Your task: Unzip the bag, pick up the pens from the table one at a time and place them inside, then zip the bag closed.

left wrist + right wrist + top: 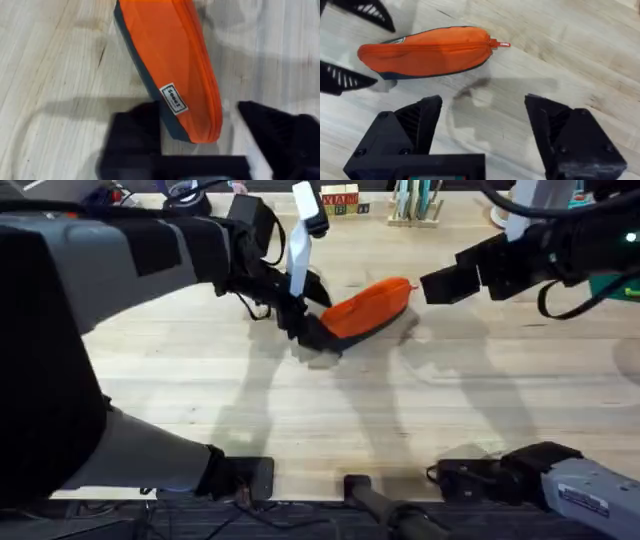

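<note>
The left gripper (312, 330) brackets the bag's (368, 307) left end, jaws spread, apparently letting go of it; the right gripper (482, 127), spread, hovers near the zipper pull (503, 44).

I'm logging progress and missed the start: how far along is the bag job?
The bag lies zipped shut on the table, its pull at the end, so it is either not yet opened or already closed. No pens lie on the tabletop. The left gripper straddles one end, open; the right gripper hovers open near the pull end.
</note>
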`<state>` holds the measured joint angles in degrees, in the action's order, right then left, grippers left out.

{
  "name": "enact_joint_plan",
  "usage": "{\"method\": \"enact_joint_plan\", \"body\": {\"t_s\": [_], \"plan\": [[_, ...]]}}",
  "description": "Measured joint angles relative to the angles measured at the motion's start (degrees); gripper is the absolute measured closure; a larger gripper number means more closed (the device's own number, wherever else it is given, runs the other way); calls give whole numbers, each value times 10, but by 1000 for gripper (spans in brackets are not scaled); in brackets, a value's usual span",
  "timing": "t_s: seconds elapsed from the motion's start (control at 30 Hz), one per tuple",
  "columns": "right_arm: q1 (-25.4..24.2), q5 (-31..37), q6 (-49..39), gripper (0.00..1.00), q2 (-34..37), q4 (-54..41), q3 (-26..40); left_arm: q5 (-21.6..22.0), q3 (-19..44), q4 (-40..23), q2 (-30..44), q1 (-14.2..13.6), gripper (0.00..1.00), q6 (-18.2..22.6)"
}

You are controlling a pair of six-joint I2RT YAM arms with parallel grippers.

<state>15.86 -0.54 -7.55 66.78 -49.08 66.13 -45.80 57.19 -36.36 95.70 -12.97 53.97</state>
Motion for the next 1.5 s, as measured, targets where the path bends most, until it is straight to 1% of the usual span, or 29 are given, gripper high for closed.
{"method": "enact_joint_plan", "body": {"t_s": [0.03,0.1,0.43,0.57,0.63,0.73,0.9,0.97,1.13,1.3,1.5], "plan": [[0,0,0,4,0,0,0,0,0,-1,0,0,35,-2],[0,0,-2,4,0,0,0,0,0,0,0,0,9,-2],[0,-2,-2,3,0,0,0,0,0,-2,0,0,6,-2],[0,-4,-2,4,0,-1,0,0,0,-2,-2,0,6,-18],[0,-4,-2,4,0,0,0,5,0,-3,-9,0,4,-32],[0,-4,-2,4,0,-1,0,21,0,-3,-44,0,6,-61],[0,-4,-2,4,0,-1,0,62,0,-7,-132,0,6,-131],[0,-4,-2,4,0,-1,0,78,0,-22,-164,0,6,-155],[0,-4,-2,4,0,-1,0,121,0,-71,-230,0,6,-189],[0,-4,-3,4,0,-1,0,171,0,-102,-296,0,6,-240],[0,-4,-3,4,0,-1,0,194,0,-136,-362,0,6,-274]]}}
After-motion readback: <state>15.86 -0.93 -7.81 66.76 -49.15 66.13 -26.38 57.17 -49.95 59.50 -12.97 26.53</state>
